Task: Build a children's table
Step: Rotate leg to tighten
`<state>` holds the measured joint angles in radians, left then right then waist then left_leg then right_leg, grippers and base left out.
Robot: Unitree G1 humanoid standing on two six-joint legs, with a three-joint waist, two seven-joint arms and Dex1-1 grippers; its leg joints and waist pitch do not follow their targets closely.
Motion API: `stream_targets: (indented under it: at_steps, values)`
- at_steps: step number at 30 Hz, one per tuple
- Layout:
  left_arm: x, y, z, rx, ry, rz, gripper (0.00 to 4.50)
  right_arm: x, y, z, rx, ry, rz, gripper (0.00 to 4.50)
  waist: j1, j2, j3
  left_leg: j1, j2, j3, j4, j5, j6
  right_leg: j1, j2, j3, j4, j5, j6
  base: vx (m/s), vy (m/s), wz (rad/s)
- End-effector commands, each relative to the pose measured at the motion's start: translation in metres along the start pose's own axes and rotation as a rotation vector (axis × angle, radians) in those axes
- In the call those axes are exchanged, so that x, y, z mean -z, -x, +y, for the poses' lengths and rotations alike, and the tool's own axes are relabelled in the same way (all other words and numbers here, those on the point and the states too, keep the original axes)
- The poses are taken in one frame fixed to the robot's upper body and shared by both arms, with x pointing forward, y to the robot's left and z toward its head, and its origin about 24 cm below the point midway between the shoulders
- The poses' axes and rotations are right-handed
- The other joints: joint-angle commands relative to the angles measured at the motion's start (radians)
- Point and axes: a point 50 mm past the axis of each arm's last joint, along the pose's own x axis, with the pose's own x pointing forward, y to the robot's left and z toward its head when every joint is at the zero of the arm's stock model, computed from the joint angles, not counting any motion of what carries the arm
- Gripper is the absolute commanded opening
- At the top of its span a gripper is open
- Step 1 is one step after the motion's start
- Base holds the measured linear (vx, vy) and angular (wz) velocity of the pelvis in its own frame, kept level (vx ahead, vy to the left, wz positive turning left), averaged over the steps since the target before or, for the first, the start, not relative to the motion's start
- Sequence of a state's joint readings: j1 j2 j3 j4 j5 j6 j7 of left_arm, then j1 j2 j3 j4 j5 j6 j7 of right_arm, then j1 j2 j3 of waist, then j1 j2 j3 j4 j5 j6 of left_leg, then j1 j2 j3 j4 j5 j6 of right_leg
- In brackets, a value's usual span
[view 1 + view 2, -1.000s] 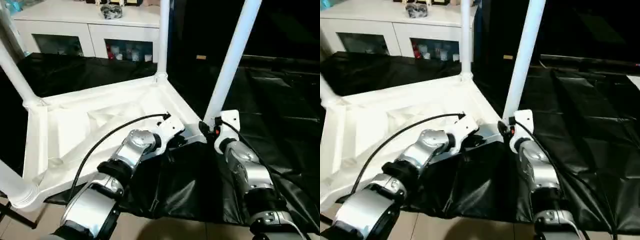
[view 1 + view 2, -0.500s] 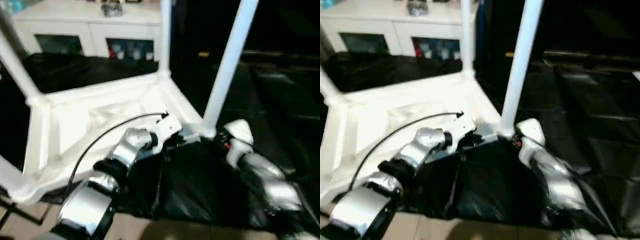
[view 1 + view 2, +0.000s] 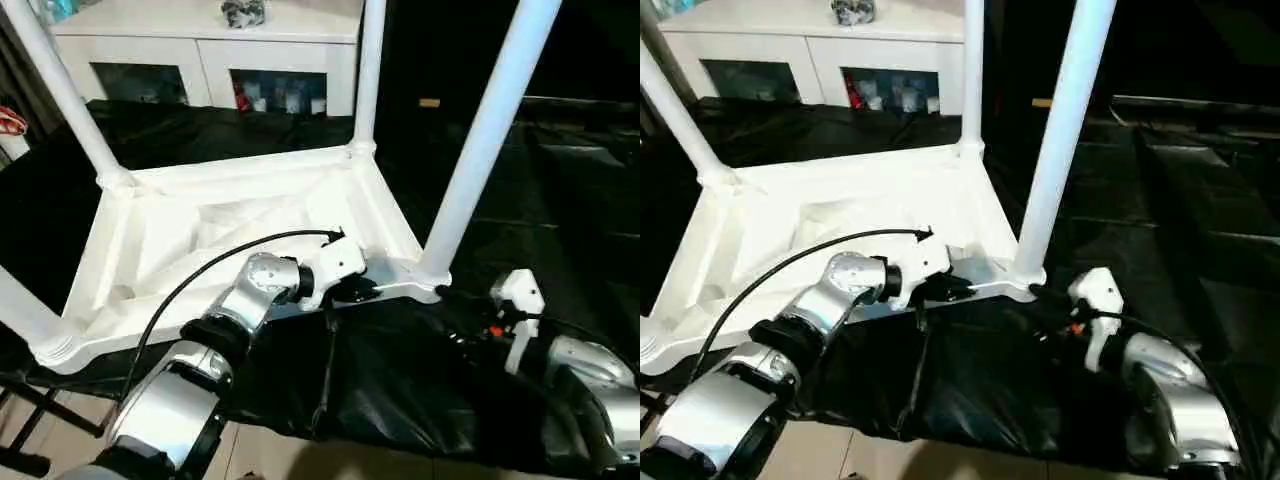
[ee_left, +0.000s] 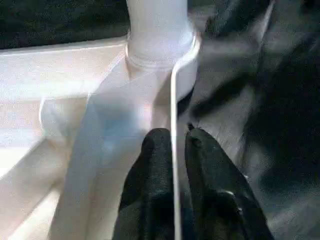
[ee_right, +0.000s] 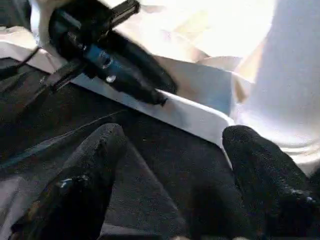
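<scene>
At lower centre we see the left gripper (image 4: 172, 145) pinching the table (image 3: 150, 225) rim; right gripper (image 5: 172, 145) spread; no readable writing.

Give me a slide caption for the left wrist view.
Left gripper pinching the thin rim of the upturned children's table beside a fitted leg.
</scene>
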<state>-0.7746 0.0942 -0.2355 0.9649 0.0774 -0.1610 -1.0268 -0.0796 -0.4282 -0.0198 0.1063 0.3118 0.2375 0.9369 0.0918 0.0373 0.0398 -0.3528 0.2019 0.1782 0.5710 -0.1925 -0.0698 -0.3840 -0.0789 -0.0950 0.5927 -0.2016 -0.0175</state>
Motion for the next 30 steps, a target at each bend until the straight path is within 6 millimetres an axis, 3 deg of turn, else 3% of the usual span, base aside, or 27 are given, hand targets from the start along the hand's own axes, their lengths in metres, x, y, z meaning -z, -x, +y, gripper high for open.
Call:
stream_targets:
  at_steps: [1, 2, 3, 4, 5, 6, 7, 8, 9, 10, 11, 12, 13, 14, 17, 18, 19, 20, 21, 22, 25, 28, 29, 30]
  values:
    - [0.001, 0.015, 0.003, 0.001, 0.051, -0.041, 0.99, -0.009, -0.009, 0.005, -0.045, 0.017, -0.024, 3.54, 0.004, -0.026, -0.056, -0.007, 0.036, -0.011, -0.053, -0.106, 0.118, 0.055, -0.078, 0.051, -0.069, -0.141, -0.204, 0.000, 0.000, 0.00]
    - [0.002, 0.017, 0.003, 0.000, 0.061, -0.048, 1.03, -0.009, -0.010, 0.006, -0.050, 0.015, -0.026, 3.54, -0.001, -0.024, -0.055, -0.011, 0.036, -0.011, -0.053, -0.094, 0.122, 0.055, -0.076, 0.051, -0.066, -0.110, -0.213, 0.000, 0.000, 0.00]
    - [0.002, 0.018, 0.003, 0.000, 0.061, -0.048, 1.09, -0.009, -0.010, 0.006, -0.051, 0.015, -0.026, 3.54, -0.001, -0.022, -0.057, -0.007, 0.036, -0.010, -0.051, -0.095, 0.121, 0.054, -0.076, 0.051, -0.065, -0.099, -0.217, 0.000, 0.000, 0.00]
    - [0.002, 0.021, 0.004, -0.004, 0.071, -0.052, 1.22, -0.010, -0.011, 0.007, -0.056, 0.013, -0.027, 3.54, 0.000, -0.032, -0.057, -0.006, 0.036, -0.010, -0.051, -0.090, 0.124, 0.054, -0.077, 0.052, -0.060, -0.090, -0.222, 0.000, 0.000, 0.00]
    - [0.008, 0.035, 0.001, 0.012, 0.110, -0.052, 1.35, -0.013, -0.018, 0.007, -0.058, 0.008, -0.037, 3.54, 0.002, -0.027, -0.058, -0.004, 0.040, -0.010, -0.052, -0.081, 0.123, 0.054, -0.080, 0.053, -0.057, -0.077, -0.229, 0.000, 0.000, 0.00]
    - [0.009, 0.038, 0.000, 0.014, 0.118, -0.051, 1.42, -0.013, -0.019, 0.007, -0.058, 0.007, -0.040, 3.54, -0.001, -0.029, -0.056, -0.010, 0.039, -0.010, -0.053, -0.074, 0.124, 0.055, -0.080, 0.054, -0.055, -0.071, -0.231, 0.000, 0.000, 0.00]
    - [0.013, 0.049, -0.003, 0.031, 0.158, -0.046, 1.44, -0.015, -0.025, 0.007, -0.060, 0.003, -0.050, 3.54, 0.004, -0.047, -0.058, -0.007, 0.040, -0.010, -0.053, -0.064, 0.124, 0.053, -0.082, 0.053, -0.050, -0.083, -0.224, 0.000, 0.000, 0.00]
    - [0.014, 0.051, -0.005, 0.038, 0.168, -0.044, 1.54, -0.015, -0.026, 0.007, -0.061, 0.002, -0.051, 3.54, -0.001, -0.038, -0.053, -0.007, 0.039, -0.007, -0.054, -0.067, 0.120, 0.046, -0.080, 0.055, -0.055, -0.109, -0.225, 0.000, 0.000, 0.00]
    - [0.016, 0.056, -0.007, 0.051, 0.187, -0.039, 1.68, -0.016, -0.028, 0.007, -0.062, 0.002, -0.054, 3.54, 0.001, -0.045, -0.055, 0.001, 0.041, -0.003, -0.053, -0.073, 0.113, 0.043, -0.079, 0.056, -0.056, -0.114, -0.225, 0.000, 0.000, 0.00]
    - [0.017, 0.062, -0.010, 0.066, 0.204, -0.032, 1.68, -0.017, -0.030, 0.007, -0.064, 0.001, -0.056, 3.54, 0.003, -0.051, -0.056, -0.004, 0.043, -0.007, -0.054, -0.055, 0.106, 0.048, -0.081, 0.059, -0.044, -0.084, -0.233, 0.000, 0.000, 0.00]
    - [0.021, 0.073, -0.017, 0.095, 0.232, -0.014, 1.87, -0.018, -0.035, 0.008, -0.073, 0.000, -0.061, 3.54, 0.005, -0.043, -0.058, 0.002, 0.046, -0.008, -0.054, -0.045, 0.095, 0.044, -0.082, 0.058, -0.039, -0.055, -0.238, 0.000, 0.000, 0.00]
    - [0.022, 0.080, -0.021, 0.107, 0.250, -0.006, 1.87, -0.019, -0.038, 0.008, -0.080, -0.001, -0.066, 3.54, -0.001, -0.070, -0.054, -0.003, 0.044, -0.004, -0.055, -0.038, 0.106, 0.043, -0.076, 0.058, -0.043, -0.042, -0.237, 0.000, 0.000, 0.00]
    - [0.023, 0.087, -0.025, 0.117, 0.266, 0.002, 2.00, -0.020, -0.042, 0.009, -0.090, -0.005, -0.071, 3.54, 0.000, -0.059, -0.053, -0.003, 0.043, -0.005, -0.055, -0.022, 0.106, 0.042, -0.074, 0.059, -0.034, -0.009, -0.245, 0.000, 0.000, 0.00]
    - [0.024, 0.091, -0.028, 0.123, 0.275, 0.007, 2.11, -0.021, -0.044, 0.010, -0.097, -0.009, -0.075, 3.54, -0.002, -0.057, -0.055, 0.000, 0.044, -0.005, -0.053, -0.016, 0.103, 0.040, -0.074, 0.060, -0.029, 0.021, -0.253, 0.000, 0.000, 0.00]
    - [0.022, 0.106, -0.039, 0.129, 0.309, 0.022, 2.26, -0.025, -0.054, 0.013, -0.130, -0.029, -0.090, 3.54, -0.003, -0.059, -0.048, 0.006, 0.042, 0.000, -0.055, -0.064, 0.085, 0.036, -0.070, 0.061, -0.036, -0.009, -0.261, 0.000, 0.000, 0.00]
    - [0.021, 0.111, -0.044, 0.124, 0.318, 0.029, 2.40, -0.026, -0.059, 0.015, -0.136, -0.034, -0.097, 3.54, -0.004, -0.108, -0.046, 0.003, 0.043, 0.003, -0.056, -0.078, 0.086, 0.039, -0.072, 0.060, -0.038, -0.036, -0.254, 0.000, 0.000, 0.00]
    - [0.022, 0.114, -0.047, 0.115, 0.320, 0.045, 2.52, -0.027, -0.064, 0.017, -0.134, -0.040, -0.108, 3.54, 0.006, -0.085, -0.040, -0.002, 0.040, -0.002, -0.063, -0.101, 0.069, 0.042, -0.079, 0.063, -0.040, -0.112, -0.233, 0.000, 0.000, 0.00]
    - [0.025, 0.120, -0.053, 0.107, 0.321, 0.076, 2.60, -0.029, -0.073, 0.019, -0.119, -0.056, -0.129, 3.54, 0.004, -0.084, -0.039, 0.006, 0.045, -0.002, -0.064, -0.128, 0.047, 0.033, -0.083, 0.066, -0.045, -0.162, -0.219, 0.000, 0.000, 0.00]
    - [0.025, 0.121, -0.054, 0.106, 0.324, 0.081, 2.64, -0.029, -0.075, 0.019, -0.109, -0.058, -0.135, 3.54, 0.001, -0.085, -0.036, 0.003, 0.044, -0.004, -0.069, -0.135, 0.036, 0.034, -0.079, 0.065, -0.048, -0.184, -0.209, 0.000, 0.000, 0.00]
    - [0.025, 0.124, -0.056, 0.092, 0.330, 0.096, 2.72, -0.031, -0.081, 0.019, -0.076, -0.065, -0.150, 3.54, 0.002, -0.086, -0.036, 0.013, 0.045, -0.002, -0.070, -0.161, 0.012, 0.028, -0.074, 0.065, -0.052, -0.206, -0.195, 0.000, 0.000, 0.00]
    - [0.032, 0.129, -0.054, 0.000, 0.301, 0.169, 3.05, -0.034, -0.095, 0.017, 0.022, -0.103, -0.190, 3.54, -0.001, -0.091, -0.036, 0.014, 0.042, -0.004, -0.074, -0.187, -0.018, 0.028, -0.073, 0.067, -0.053, -0.219, -0.179, 0.000, 0.000, 0.00]
    - [0.034, 0.132, -0.051, -0.057, 0.285, 0.200, 3.18, -0.034, -0.101, 0.015, 0.076, -0.133, -0.200, 3.54, 0.006, -0.088, -0.039, 0.015, 0.039, -0.004, -0.071, -0.157, -0.022, 0.030, -0.070, 0.069, -0.044, -0.157, -0.181, 0.000, 0.000, 0.00]
    - [0.035, 0.134, -0.047, -0.093, 0.282, 0.221, 3.41, -0.034, -0.103, 0.006, 0.189, -0.170, -0.220, 3.54, 0.009, -0.080, -0.042, 0.015, 0.039, -0.004, -0.070, -0.137, -0.028, 0.031, -0.069, 0.069, -0.038, -0.111, -0.184, 0.000, 0.000, 0.00]
    - [0.035, 0.135, -0.045, -0.106, 0.280, 0.229, 3.46, -0.033, -0.104, 0.001, 0.240, -0.191, -0.228, 3.54, 0.007, -0.081, -0.043, 0.015, 0.038, -0.003, -0.070, -0.131, -0.031, 0.030, -0.067, 0.069, -0.036, -0.095, -0.189, 0.000, 0.000, 0.00]
